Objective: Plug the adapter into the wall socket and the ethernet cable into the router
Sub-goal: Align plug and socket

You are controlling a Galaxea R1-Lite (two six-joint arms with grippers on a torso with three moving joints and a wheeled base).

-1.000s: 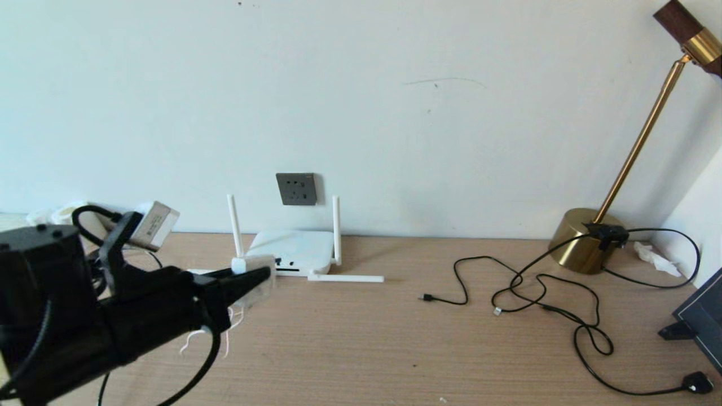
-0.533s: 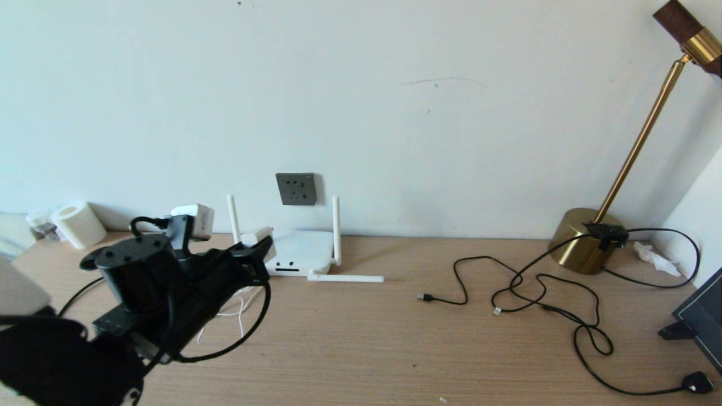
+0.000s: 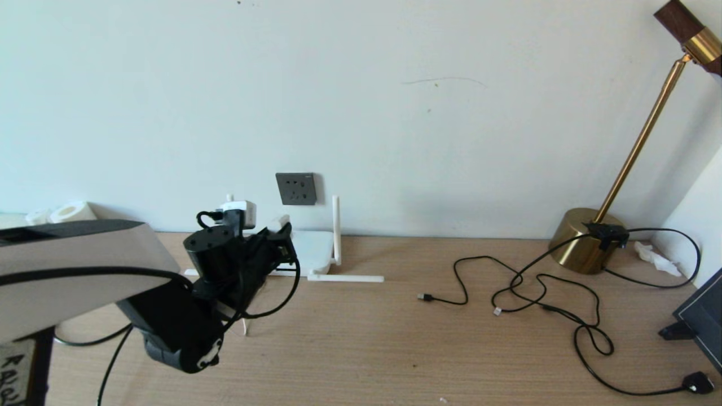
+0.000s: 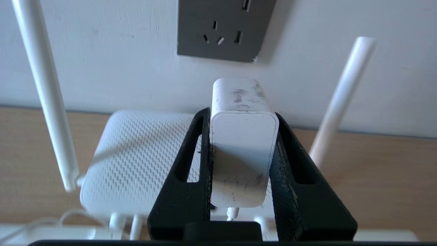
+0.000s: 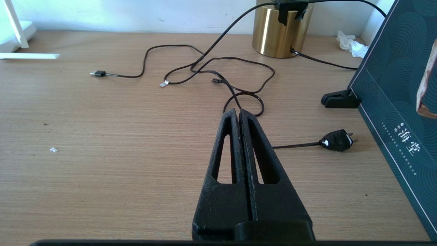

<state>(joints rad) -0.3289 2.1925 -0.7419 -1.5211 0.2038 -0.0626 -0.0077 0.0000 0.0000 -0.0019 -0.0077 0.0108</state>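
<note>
Head view: the left gripper (image 3: 282,232) reaches toward the wall above the router (image 3: 309,251), pinching the adapter (image 3: 280,222) between its two black fingers. Left wrist view: the adapter (image 4: 243,143) sits upright and squarely between the fingers (image 4: 191,160), clamped on both flat sides, its thin white cord leaving from the end nearer the camera. It is held in the air over the router (image 4: 136,160), between the two upright antennas, with the socket (image 4: 223,29) on the wall just above and beyond it; adapter and socket are near but apart. Two router antennas lie flat on the table (image 3: 395,349). Right wrist view: the right gripper (image 5: 238,114) hangs over the table's right part with its fingers pressed together and nothing between them. Black cables (image 5: 218,70) loop across the wood ahead of it, running back to the brass lamp base (image 5: 281,32); a small black plug (image 5: 336,140) lies near the gripper, beside a dark patterned box (image 5: 392,85). Which of the black cables is the ethernet cable cannot be told.
</note>
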